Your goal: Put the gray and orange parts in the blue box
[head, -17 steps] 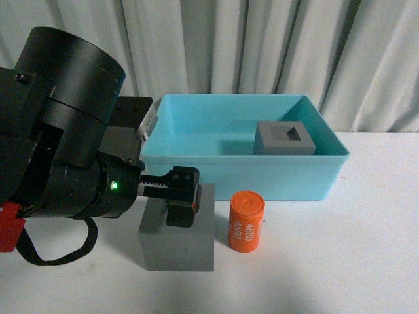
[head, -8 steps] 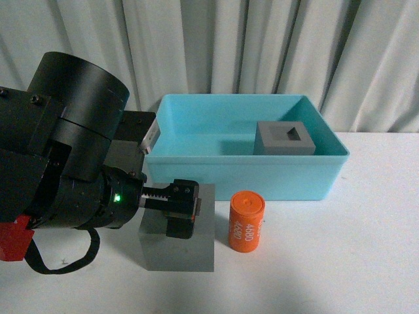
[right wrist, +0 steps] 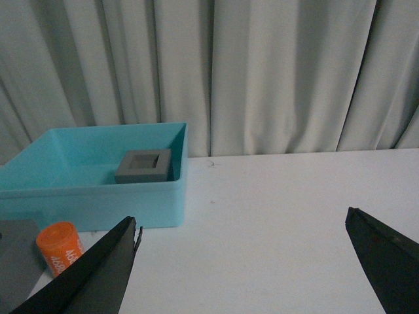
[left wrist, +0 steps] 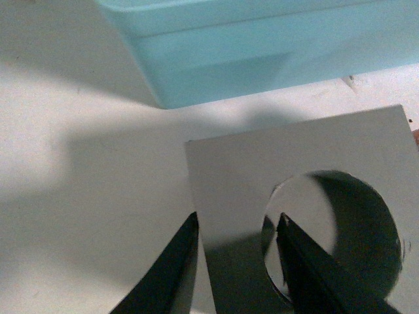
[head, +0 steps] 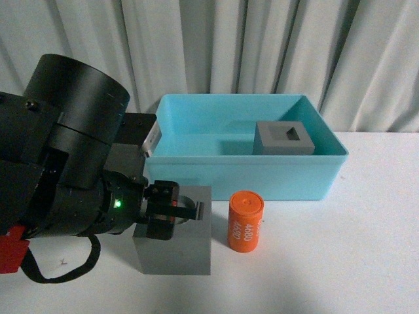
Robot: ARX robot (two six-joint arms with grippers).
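The left gripper [left wrist: 237, 219] is down on the gray cube with the round recess [head: 173, 252]. In the left wrist view its two dark fingers [left wrist: 308, 275] straddle one wall of that cube. One finger lies along the outer face and the other reaches inside the round hole, both close against the wall. Whether they already pinch it cannot be told.

Compared with half a second ago, the front view shows the gripper head sitting lower and drawn back to the left. The toothed bar that showed between wrist and fingers is now hidden behind the wrist. The cube under it has slid slightly left and nearer the camera, and it still rests on the white table [head: 340, 261].

Just to the right of this cube, and apart from it, the orange cylinder [head: 245, 221] stands upright with "4680" printed on its side. It is where it stood before. Behind both is the blue box [head: 242, 176], unmoved. The second gray cube [head: 285, 137], the one with the rectangular recess, lies inside it toward the far right corner.

The right gripper [right wrist: 242, 219] hangs released over bare table to the right of the box. Its fingers are spread wide with nothing between them. A pale curtain [head: 262, 46] closes the background.
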